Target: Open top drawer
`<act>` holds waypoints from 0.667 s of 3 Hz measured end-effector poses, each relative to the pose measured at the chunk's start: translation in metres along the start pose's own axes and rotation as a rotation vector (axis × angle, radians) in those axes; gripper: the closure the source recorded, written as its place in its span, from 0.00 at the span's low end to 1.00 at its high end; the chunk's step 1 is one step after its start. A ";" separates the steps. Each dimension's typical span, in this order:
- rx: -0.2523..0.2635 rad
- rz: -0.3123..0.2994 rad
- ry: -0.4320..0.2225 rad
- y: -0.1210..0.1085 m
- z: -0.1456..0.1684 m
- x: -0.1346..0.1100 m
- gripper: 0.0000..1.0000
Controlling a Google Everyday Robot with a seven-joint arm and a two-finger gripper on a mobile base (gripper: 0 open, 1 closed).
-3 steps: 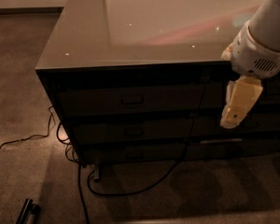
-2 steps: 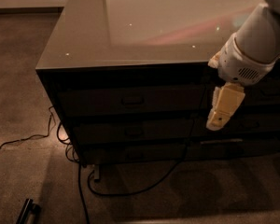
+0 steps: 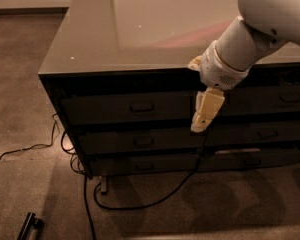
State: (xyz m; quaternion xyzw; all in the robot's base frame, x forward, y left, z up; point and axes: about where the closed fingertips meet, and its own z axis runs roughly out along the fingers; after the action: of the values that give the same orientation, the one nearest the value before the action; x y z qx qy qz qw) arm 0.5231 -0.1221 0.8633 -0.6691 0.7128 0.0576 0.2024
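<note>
The top drawer (image 3: 110, 109) is the tallest dark front in the left stack of a low cabinet, and it sits flush and closed. A small loop pull (image 3: 142, 107) marks its centre. My gripper (image 3: 200, 126) is pale yellow and hangs pointing down from the white arm (image 3: 250, 34). It is in front of the drawer's right end, well to the right of the pull and a little lower, and it holds nothing that I can see.
Two shallower drawers (image 3: 140, 142) lie below, and a second stack (image 3: 290, 99) stands at the right, one front bearing a pale strip (image 3: 237, 151). The glossy cabinet top (image 3: 140, 29) overhangs. Black cables (image 3: 140, 201) trail on the carpet, and a dark bar (image 3: 30, 225) lies bottom left.
The arm has swung left along the cabinet front, carrying the gripper from the right stack toward the left stack's top drawer. The drawers have not moved.
</note>
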 end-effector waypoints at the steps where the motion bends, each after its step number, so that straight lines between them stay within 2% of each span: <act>1: 0.028 -0.100 0.062 -0.005 0.027 -0.034 0.00; 2: 0.052 -0.131 0.133 -0.012 0.031 -0.022 0.00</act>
State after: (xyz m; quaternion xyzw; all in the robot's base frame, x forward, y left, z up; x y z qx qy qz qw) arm 0.5422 -0.0925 0.8457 -0.7113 0.6804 -0.0187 0.1754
